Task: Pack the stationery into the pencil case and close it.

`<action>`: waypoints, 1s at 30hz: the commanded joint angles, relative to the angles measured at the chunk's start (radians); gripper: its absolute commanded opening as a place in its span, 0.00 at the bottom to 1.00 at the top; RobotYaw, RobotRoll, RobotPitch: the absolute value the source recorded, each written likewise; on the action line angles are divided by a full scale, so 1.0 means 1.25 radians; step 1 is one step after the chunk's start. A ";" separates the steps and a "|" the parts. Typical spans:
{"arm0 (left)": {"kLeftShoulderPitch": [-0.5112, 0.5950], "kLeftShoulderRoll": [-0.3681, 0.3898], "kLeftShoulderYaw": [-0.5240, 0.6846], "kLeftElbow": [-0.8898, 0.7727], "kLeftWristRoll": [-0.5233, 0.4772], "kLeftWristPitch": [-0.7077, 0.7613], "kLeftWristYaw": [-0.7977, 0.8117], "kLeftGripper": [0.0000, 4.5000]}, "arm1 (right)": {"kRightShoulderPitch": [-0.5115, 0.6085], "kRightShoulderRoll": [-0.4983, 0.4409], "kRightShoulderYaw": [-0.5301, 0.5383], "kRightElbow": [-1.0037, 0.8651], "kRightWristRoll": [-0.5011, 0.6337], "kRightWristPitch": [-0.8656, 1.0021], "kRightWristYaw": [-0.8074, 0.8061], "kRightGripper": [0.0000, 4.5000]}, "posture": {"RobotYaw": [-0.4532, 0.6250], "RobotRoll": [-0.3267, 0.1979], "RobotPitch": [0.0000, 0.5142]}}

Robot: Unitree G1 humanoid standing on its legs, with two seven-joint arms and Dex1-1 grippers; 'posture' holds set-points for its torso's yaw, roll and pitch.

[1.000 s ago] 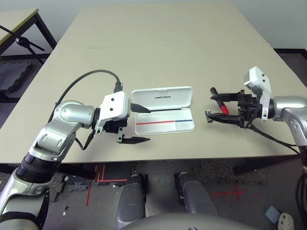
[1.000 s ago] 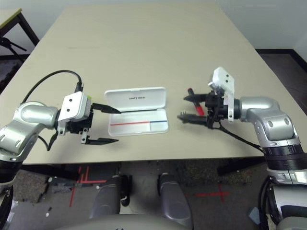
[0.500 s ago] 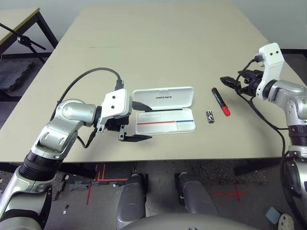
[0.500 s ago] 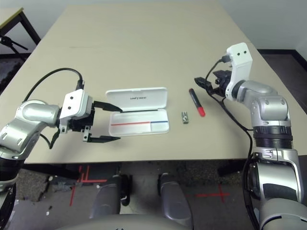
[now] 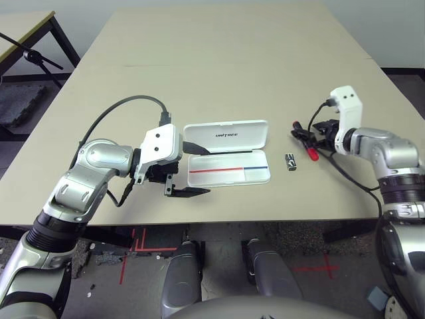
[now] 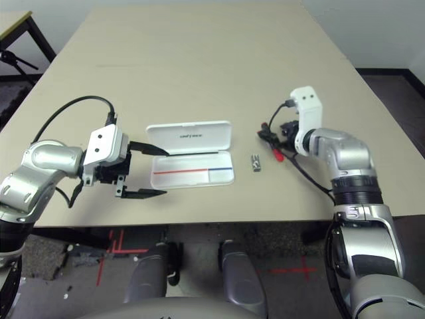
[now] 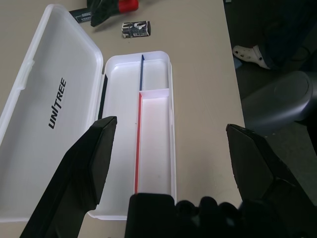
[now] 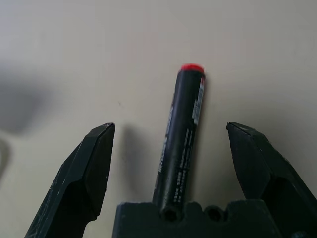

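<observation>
"So, where's the pencil case (image 5: 228, 178)?"

"On the table (image 5: 199, 80), its lid raised on the far side, red and blue strips inside."

"Anything crowding it?"

"The left gripper (image 7: 172, 122), at its left end. Its fingers are spread wide, with nothing between them, and one reaches over the case's edge."

"And to the right of the case?"

"First the tiny black-and-silver piece (image 5: 291, 161), just off that end. Farther right lies the red marker (image 8: 181, 134), black end away from the robot. The right gripper (image 8: 171, 124) is right over it, fingers apart on either side, not clamped."

"What else is about?"

"A dark cable (image 5: 346, 175) trails down the right arm, right of the case. Far left of the case, there's a side table (image 5: 23, 23) and a black stand (image 5: 32, 57)."
</observation>
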 commanded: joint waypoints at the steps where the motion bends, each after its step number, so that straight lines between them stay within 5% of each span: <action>1: 0.008 0.005 -0.005 -0.009 0.000 0.005 0.002 1.00 | -0.012 0.000 0.004 0.038 -0.019 0.005 -0.010 0.86 | 0.36 0.62 0.24; 10: 0.005 0.006 -0.007 -0.001 0.003 0.000 -0.001 1.00 | -0.036 -0.047 -0.015 0.039 -0.021 -0.023 0.029 0.11 | 0.35 0.62 0.23; 22: 0.007 0.010 -0.007 0.013 0.015 -0.017 -0.003 1.00 | 0.008 -0.170 0.049 -0.086 -0.047 -0.242 0.290 0.10 | 0.35 0.62 0.23; 30: 0.013 0.015 -0.008 0.013 0.018 -0.019 -0.003 1.00 | 0.026 -0.231 0.103 -0.276 -0.026 -0.191 0.419 0.10 | 0.35 0.62 0.23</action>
